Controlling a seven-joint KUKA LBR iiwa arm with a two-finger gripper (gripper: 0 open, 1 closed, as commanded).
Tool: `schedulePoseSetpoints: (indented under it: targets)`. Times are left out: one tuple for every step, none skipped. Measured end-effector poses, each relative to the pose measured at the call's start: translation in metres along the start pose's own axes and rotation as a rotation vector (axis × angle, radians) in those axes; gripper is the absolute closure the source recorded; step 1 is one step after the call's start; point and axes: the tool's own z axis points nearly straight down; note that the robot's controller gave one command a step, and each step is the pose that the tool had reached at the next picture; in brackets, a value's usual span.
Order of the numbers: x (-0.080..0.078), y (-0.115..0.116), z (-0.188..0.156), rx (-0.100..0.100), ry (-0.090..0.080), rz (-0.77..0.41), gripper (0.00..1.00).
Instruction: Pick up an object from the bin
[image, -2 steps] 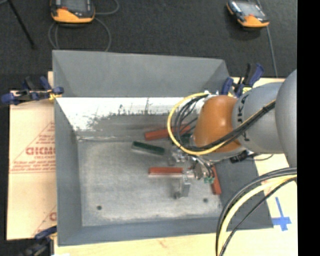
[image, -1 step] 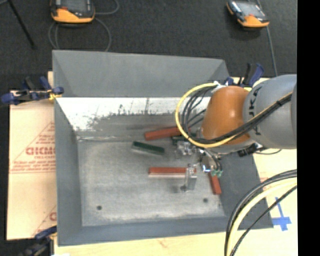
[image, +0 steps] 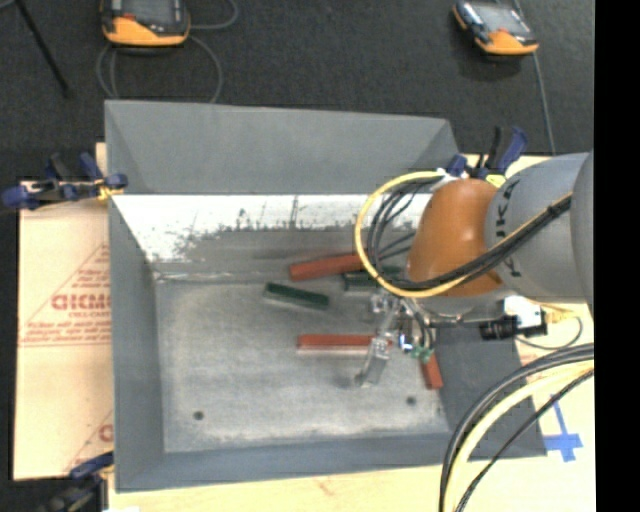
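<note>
My gripper (image: 372, 368) hangs low over the right middle of the bin floor. A flat red-brown bar (image: 333, 342) lies just to its left, and the bar's right end reaches the gripper. A short red-brown piece (image: 431, 373) lies to the gripper's right, near the bin's right wall. A dark green strip (image: 296, 295) lies further back and left. Behind it, a longer red-brown stick (image: 324, 267) rests by the back wall.
The arm with its orange cover and looped cables comes in from the right and hides the bin's back right corner. The left half of the bin floor is bare grey metal with a few small dark specks.
</note>
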Motion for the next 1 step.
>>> schedulePoseSetpoints:
  targets:
    - [-0.0137,0.0074,0.0309,-0.001,-0.002,0.066,0.00]
